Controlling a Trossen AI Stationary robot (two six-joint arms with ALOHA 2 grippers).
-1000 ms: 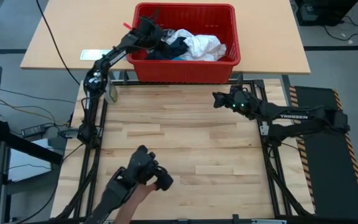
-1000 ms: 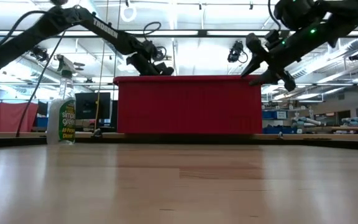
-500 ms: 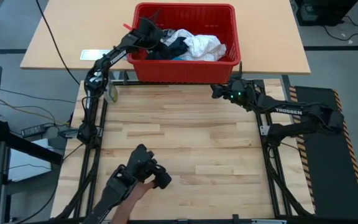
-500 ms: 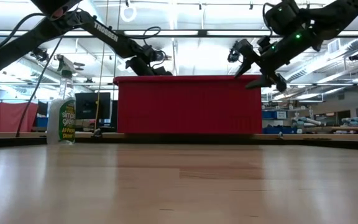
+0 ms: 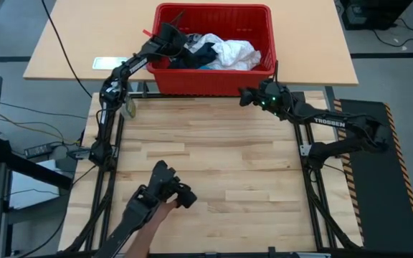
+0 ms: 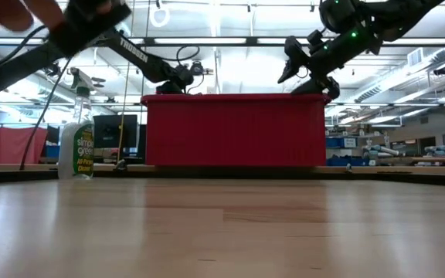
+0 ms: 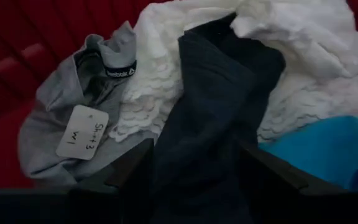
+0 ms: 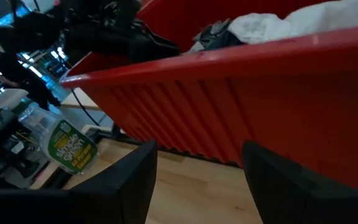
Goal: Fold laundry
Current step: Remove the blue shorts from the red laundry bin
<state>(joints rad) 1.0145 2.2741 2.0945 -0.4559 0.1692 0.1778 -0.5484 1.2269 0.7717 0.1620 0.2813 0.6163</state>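
The laundry lies heaped in a red basket [image 5: 214, 80] at the table's far edge: a dark navy garment [image 7: 210, 124], a white one [image 7: 166, 74], a heather grey one [image 7: 55, 124] with a paper tag, and a bright blue one [image 7: 319, 149]. My left gripper [image 7: 197, 171] reaches into the basket's left part [image 5: 176, 37], open and slanting down, one finger on each side of the navy garment. My right gripper [image 5: 242, 97] hangs open above the table in front of the basket's near right corner [image 8: 197, 180], nothing between its fingers. My left gripper stands open over the navy garment's middle ridge [image 7: 197, 143], coming at it slanting down from the table's left. Whether its fingers [image 7: 129, 171] touch the cloth, I cannot tell.
A spray bottle [image 5: 127, 107] stands at the table's far left corner [image 6: 77, 143]. A person's arm with a dark device [image 5: 167, 195] reaches in over the near edge. Bare wooden tabletop [image 5: 221, 150] lies between the basket and that arm.
My right gripper has risen and gone toward the far edge and the left, up to the basket's near right corner. The person's arm at the near edge has shifted a little toward the left. The laundry lies as before.
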